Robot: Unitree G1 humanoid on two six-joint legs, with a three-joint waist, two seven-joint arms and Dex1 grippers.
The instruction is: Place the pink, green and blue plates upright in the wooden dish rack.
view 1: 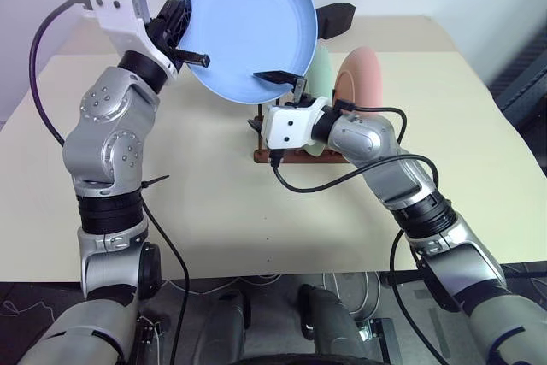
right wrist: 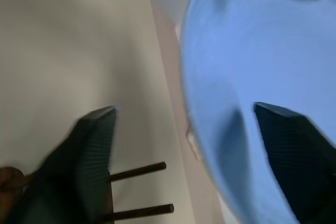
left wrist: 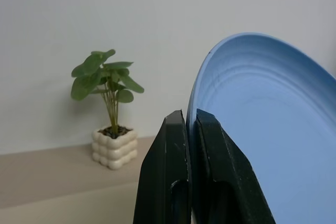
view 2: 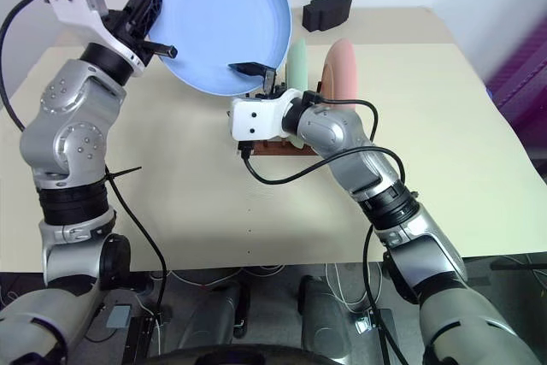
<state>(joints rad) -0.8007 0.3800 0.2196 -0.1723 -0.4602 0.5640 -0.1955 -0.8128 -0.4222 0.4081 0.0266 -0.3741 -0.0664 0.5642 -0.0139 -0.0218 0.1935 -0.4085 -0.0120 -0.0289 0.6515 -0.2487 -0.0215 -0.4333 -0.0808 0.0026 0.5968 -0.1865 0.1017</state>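
Two end effectors, left (left wrist: 190, 124) clamping blue plate (view 1: 248, 23) rim, right (right wrist: 184, 129) spread around its lower edge

Left gripper (view 1: 190, 40), at 11 o'clock, clamps the blue plate (view 1: 248, 19) rim. Right gripper (view 1: 286, 83), jaws apart, straddles its lower edge. Green plate (view 1: 321, 70) and pink plate (view 1: 359, 83) stand racked behind.

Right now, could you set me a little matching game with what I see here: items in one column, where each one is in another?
Items:
1. blue plate
2. pink plate
3. green plate
4. black block

Places:
A. on the far table edge
B. standing in the wooden dish rack, outer slot
C. held up in the air by the left tool
D. standing in the rack beside the pink one

Pairs: 1-C, 2-B, 3-D, 4-A
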